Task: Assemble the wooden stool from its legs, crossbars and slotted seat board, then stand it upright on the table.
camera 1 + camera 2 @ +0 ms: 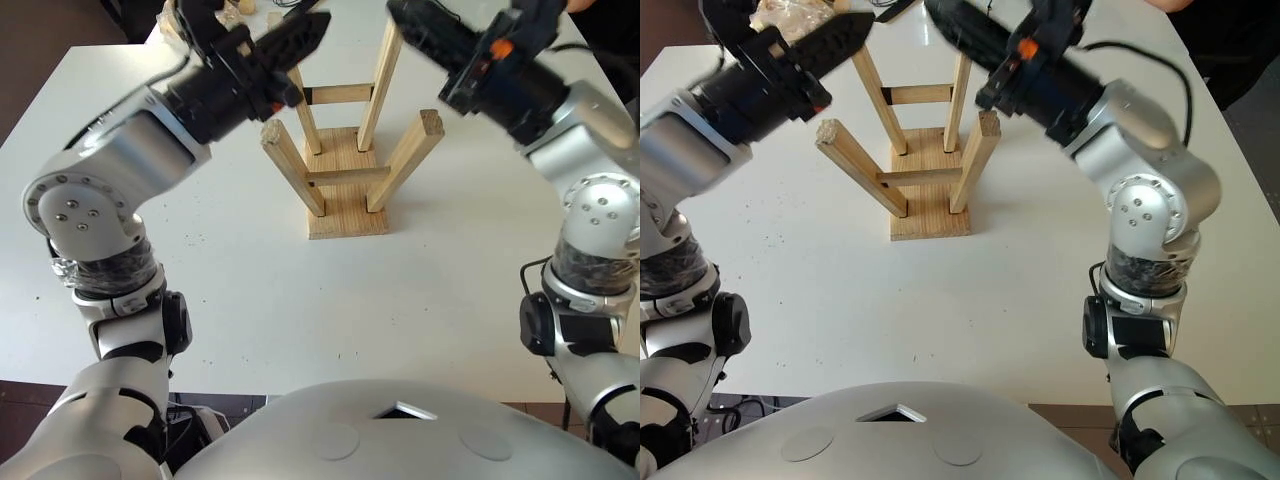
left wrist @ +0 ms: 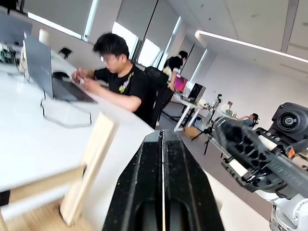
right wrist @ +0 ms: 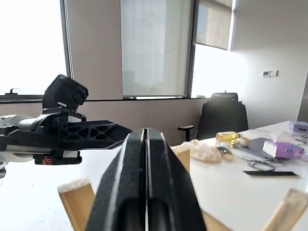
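The wooden stool (image 1: pixel 347 150) rests upside down on the white table (image 1: pixel 250 300). Its slotted seat board (image 1: pixel 347 218) lies flat and its legs point up, joined by crossbars (image 1: pixel 341 95). My left gripper (image 1: pixel 318 22) hangs shut and empty above the stool's far left leg. Facing it from the right, my right gripper (image 1: pixel 396 12) is shut and empty above the far right leg. Their tips are a short gap apart. In the left wrist view my left gripper (image 2: pixel 162 137) has its fingers pressed together, with a leg (image 2: pixel 91 163) beside it. My right gripper (image 3: pixel 145 132) is likewise shut over a leg top (image 3: pixel 79 197).
A clear bag (image 1: pixel 790 12) with small items lies at the table's far edge, behind my left gripper. More small items and a cable (image 3: pixel 262 166) lie farther along the table. Bare table surface surrounds the stool on the near side.
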You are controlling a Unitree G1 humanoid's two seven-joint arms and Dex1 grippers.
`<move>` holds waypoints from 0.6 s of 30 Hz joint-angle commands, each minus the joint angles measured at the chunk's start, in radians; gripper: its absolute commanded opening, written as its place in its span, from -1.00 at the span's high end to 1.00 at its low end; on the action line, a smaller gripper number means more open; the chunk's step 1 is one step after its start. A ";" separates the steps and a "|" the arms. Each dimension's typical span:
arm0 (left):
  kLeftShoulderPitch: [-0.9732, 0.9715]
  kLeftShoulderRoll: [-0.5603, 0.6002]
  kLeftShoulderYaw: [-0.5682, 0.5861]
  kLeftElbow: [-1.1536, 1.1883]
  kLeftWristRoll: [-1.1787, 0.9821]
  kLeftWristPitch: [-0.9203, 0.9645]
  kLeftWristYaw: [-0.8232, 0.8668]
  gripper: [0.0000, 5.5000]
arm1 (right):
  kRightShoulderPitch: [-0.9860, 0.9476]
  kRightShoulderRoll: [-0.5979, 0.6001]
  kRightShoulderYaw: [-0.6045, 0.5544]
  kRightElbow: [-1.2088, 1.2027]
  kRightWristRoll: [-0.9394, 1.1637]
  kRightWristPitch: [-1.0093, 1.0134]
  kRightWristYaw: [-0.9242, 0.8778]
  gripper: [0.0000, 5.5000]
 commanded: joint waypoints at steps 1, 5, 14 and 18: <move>0.128 -0.016 -0.065 0.048 0.074 0.013 -0.035 0.99 | 0.129 -0.030 0.134 0.088 -0.144 -0.070 0.029 1.00; 0.146 -0.023 -0.068 0.064 0.082 -0.014 -0.058 0.99 | 0.127 -0.015 0.125 0.081 -0.124 -0.083 0.032 1.00; 0.026 0.036 0.147 -0.009 -0.012 -0.192 -0.044 0.99 | -0.051 -0.009 -0.152 0.075 0.117 -0.036 -0.047 1.00; 0.226 0.118 0.335 0.033 0.048 -0.228 -0.111 0.99 | -0.010 -0.071 -0.075 0.213 -0.035 -0.111 0.029 1.00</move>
